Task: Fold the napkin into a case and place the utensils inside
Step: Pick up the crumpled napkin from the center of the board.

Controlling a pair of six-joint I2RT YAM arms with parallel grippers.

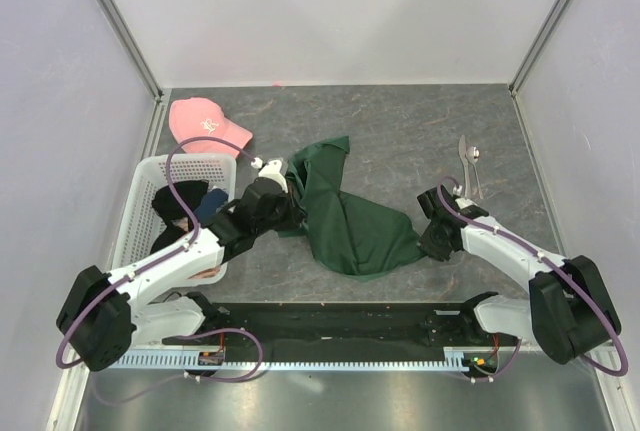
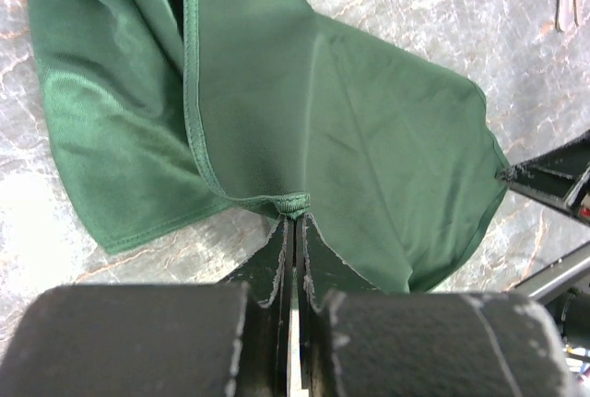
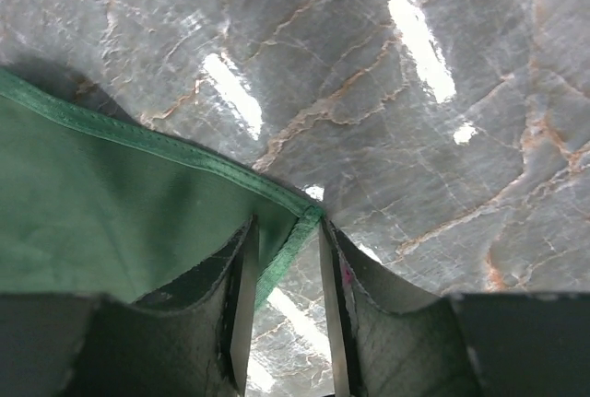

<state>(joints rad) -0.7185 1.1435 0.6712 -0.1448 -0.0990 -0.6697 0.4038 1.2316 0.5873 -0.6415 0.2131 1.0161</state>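
Observation:
The dark green napkin (image 1: 350,216) lies rumpled mid-table, one flap reaching back toward the cap. My left gripper (image 1: 293,203) is at its left edge; in the left wrist view the gripper (image 2: 293,217) is shut on the napkin's hem (image 2: 293,202). My right gripper (image 1: 424,235) is at the napkin's right corner. In the right wrist view its jaws stand apart (image 3: 288,231) with the hemmed corner (image 3: 309,213) lying between the tips. The two silver utensils (image 1: 470,163) lie side by side at the back right, apart from both grippers.
A white basket (image 1: 140,176) holding a black garment (image 1: 178,201) stands at the left, beside my left arm. A pink cap (image 1: 205,123) lies behind it. The right gripper's dark fingers (image 2: 548,180) show at the edge of the left wrist view.

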